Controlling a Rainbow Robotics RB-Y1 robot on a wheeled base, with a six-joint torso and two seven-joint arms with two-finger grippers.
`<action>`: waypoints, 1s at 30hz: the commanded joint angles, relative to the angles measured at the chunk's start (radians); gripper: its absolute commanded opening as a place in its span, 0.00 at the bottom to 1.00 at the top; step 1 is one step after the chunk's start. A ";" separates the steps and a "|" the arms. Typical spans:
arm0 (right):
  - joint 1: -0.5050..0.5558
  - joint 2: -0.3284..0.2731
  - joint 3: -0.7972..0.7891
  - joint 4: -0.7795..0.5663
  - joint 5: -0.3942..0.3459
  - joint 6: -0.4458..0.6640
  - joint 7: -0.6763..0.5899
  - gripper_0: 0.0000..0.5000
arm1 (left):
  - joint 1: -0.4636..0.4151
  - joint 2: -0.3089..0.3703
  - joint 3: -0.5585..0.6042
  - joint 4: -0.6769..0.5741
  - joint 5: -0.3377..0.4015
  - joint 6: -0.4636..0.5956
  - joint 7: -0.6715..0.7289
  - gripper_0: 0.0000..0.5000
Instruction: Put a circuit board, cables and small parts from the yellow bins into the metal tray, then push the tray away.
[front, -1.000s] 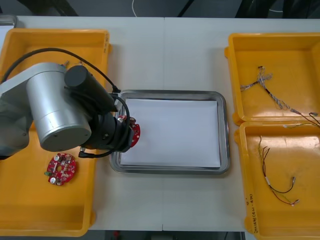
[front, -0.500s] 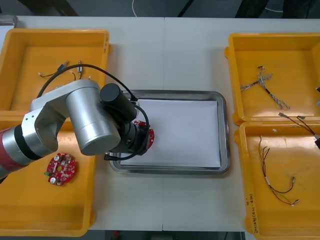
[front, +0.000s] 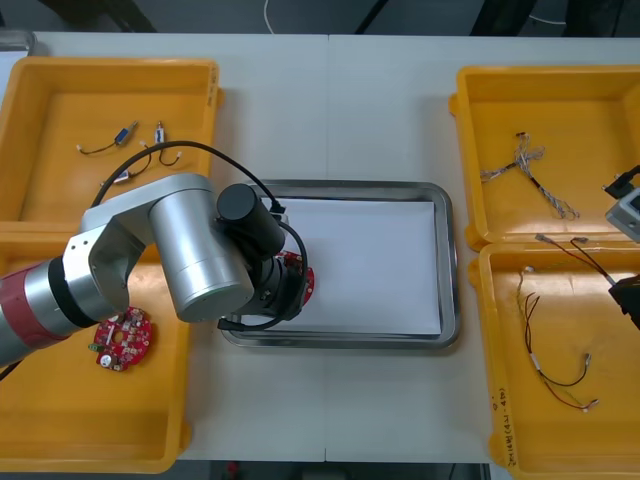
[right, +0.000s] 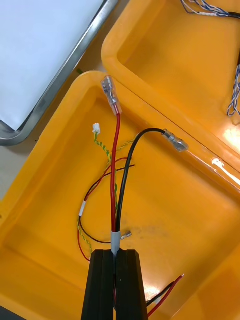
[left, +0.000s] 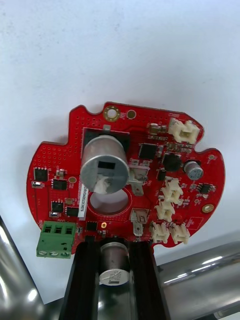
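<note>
With the left gripper (left: 114, 250) releasing the circuit board (left: 150, 150) over the metal tray's (front: 452, 270) left end, the right gripper (right: 115, 255) pinched a cable (right: 116, 165) farther right.

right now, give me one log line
left gripper: releasing circuit board over metal tray | right gripper: shut on cable above yellow bin

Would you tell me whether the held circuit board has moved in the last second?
Yes. The circuit board in the left pincer moved right, from the metal tray's left rim inward over its white inside.
</note>
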 joint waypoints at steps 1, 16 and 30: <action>-0.024 -0.042 0.019 -0.030 -0.003 0.003 -0.006 0.00 | -0.041 -0.025 -0.019 -0.011 -0.023 -0.009 0.110 0.80; -0.036 -0.047 0.027 -0.035 -0.023 0.003 -0.003 0.00 | -0.043 -0.010 0.082 -0.144 -0.014 0.158 0.133 1.00; -0.163 -0.081 0.169 -0.041 -0.050 0.003 -0.007 0.00 | -0.043 0.073 0.310 -0.221 0.057 0.288 0.110 1.00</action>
